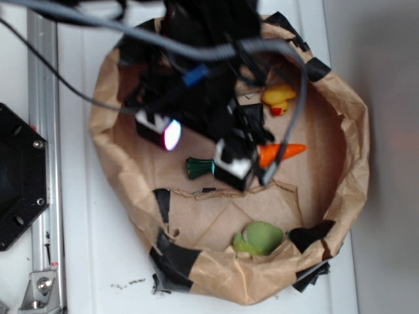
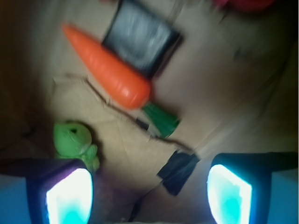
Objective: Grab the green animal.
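At 6 o'clock inside the paper bowl point(image 1: 357, 163), green animal point(image 1: 260, 237) sits against the wall. Looks light, soft, squashy; pinch across its rounded body. Hand point(image 2: 148, 186) wide, empty.

The green animal point(image 1: 260, 237), a lumpy light-green toy, lies untouched against the paper bowl's point(image 1: 353, 131) near wall.

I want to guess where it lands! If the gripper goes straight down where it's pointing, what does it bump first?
Probably the bare brown paper floor of the bag: the open gripper frames empty paper and black tape. The small green rubbery animal sits off beside one finger.
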You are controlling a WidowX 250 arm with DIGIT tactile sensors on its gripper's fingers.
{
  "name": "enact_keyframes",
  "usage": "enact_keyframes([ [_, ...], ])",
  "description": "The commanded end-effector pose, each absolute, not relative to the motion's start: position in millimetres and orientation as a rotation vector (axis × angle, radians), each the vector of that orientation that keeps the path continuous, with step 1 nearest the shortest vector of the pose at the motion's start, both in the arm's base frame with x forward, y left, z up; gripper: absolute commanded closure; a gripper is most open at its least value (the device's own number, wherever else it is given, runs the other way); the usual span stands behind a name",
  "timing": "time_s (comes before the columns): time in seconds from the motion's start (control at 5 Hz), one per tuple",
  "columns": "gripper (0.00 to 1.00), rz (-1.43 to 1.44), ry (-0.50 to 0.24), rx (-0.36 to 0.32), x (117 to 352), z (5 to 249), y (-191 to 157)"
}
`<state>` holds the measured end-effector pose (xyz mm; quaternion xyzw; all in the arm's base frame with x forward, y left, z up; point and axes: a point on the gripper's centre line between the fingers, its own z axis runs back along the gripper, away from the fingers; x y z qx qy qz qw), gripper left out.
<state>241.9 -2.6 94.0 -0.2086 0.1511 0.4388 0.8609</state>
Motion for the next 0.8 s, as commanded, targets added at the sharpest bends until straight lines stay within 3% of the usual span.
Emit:
enact_keyframes([
  [0.0, 0.0, 0.906, 0.296, -0.442, 245.1, 53.2, -48.4],
  [0.4, 0.0, 0.906, 0.022, -0.56, 296.1, 48.5, -54.1],
  [0.6, 0.0, 0.865, 0.09, -0.556, 304.9, 47.2, -63.7],
])
